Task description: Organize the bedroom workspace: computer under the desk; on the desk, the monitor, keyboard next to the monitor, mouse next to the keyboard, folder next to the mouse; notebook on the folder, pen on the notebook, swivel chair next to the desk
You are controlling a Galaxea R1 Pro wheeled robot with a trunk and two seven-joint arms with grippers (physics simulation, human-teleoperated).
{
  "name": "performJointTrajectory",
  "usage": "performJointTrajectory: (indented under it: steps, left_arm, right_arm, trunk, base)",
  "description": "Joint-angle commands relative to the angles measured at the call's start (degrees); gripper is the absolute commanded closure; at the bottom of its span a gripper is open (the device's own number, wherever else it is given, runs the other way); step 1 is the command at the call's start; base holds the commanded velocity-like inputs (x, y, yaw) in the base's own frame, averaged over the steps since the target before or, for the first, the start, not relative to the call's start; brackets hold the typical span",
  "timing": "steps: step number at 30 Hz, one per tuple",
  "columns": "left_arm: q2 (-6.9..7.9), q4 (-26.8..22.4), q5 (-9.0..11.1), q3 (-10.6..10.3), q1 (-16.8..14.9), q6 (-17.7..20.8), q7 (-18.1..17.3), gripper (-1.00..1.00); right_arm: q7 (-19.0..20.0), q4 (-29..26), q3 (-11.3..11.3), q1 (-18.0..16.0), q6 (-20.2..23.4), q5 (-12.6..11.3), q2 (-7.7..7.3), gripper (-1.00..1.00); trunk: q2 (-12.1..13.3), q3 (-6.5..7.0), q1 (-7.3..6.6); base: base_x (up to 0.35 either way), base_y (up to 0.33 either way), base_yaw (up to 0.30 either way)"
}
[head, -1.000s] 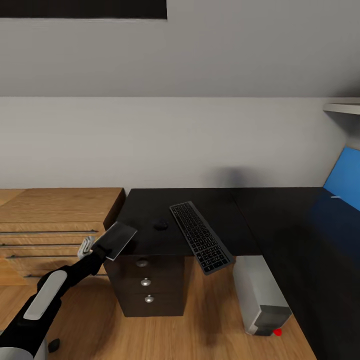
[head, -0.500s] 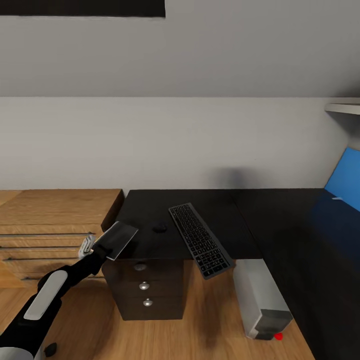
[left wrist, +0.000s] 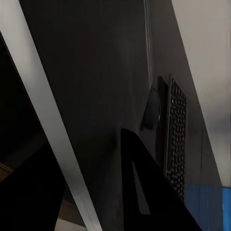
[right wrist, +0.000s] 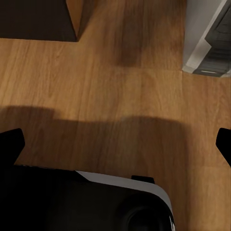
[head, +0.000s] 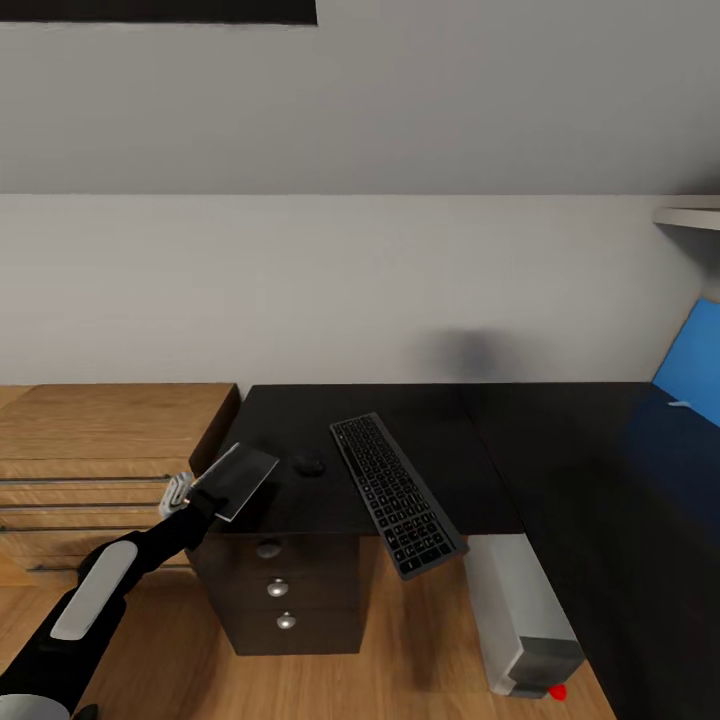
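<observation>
Camera shift first, head view: the whole scene slides left and a bit down against the pictures half a second and a second ago, while keyboard, mouse and desk keep the same layout relative to each other. I read that as the base or head moving, not the objects.

- The left gripper [head: 200, 497] is clamped on the near corner of a flat grey plate [head: 237, 479], likely the notebook. It hangs over the desk's [head: 440, 420] left front corner, in the same pose relative to the arm as before.
- The keyboard [head: 397, 495] lies diagonally on the black top, with its near end sticking out past the front edge.
- The mouse [head: 308, 463] sits just beside the keyboard's left side, apart from it.
- The computer [head: 522, 622] stands on the floor under the desk, right of the drawers [head: 280, 590].
- The wooden chest [head: 100, 440] butts against the desk's left end.

Left wrist view: the glossy desk top stretches ahead. The mouse [left wrist: 153, 108] is next to the keyboard [left wrist: 176, 139]. Two dark fingers show in the foreground. A pale strip [left wrist: 45, 120] runs across close to the lens; I can't tell if it's the plate's edge.

Right wrist view: the right gripper [right wrist: 118, 142] is spread wide with nothing in it, pointing at the wooden floor [right wrist: 120, 96]. The computer [right wrist: 211, 33] corner is at the edge.

Meaning for the task: this looks like repositioning with the load in hand, no placement yet. The computer, keyboard and mouse steps look roughly done, though the overhanging keyboard could get knocked off.
</observation>
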Motion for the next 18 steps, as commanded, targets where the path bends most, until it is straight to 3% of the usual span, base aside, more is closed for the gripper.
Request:
performJointTrajectory:
  steps: [1, 8, 18]
  left_arm:
    - [-0.14, -0.04, 0.61, 0.07, -0.02, 0.28, 0.56, 1.0]
    - [-0.84, 1.32, 1.44, 0.07, -0.02, 0.41, -1.2, 1.0]
    - [-1.03, 4.7, 2.64, 0.08, -0.02, 0.43, -7.66, 1.0]
  right_arm:
    - [-0.12, 0.09, 0.5, -0.03, -0.22, -0.43, 0.02, -1.0]
    - [-0.12, 0.09, 0.5, -0.05, -0.16, -0.43, 0.02, -1.0]
    - [-0.12, 0.09, 0.48, -0.03, -0.13, -0.43, -0.05, -1.0]
  trunk:
    - [-0.03, -0.04, 0.0]
    - [-0.03, -0.04, 0.0]
    - [-0.03, -0.04, 0.0]
  base:
    - [0.009, -0.005, 0.0]
    - [0.004, -0.002, 0.0]
    - [0.0, 0.0, 0.0]
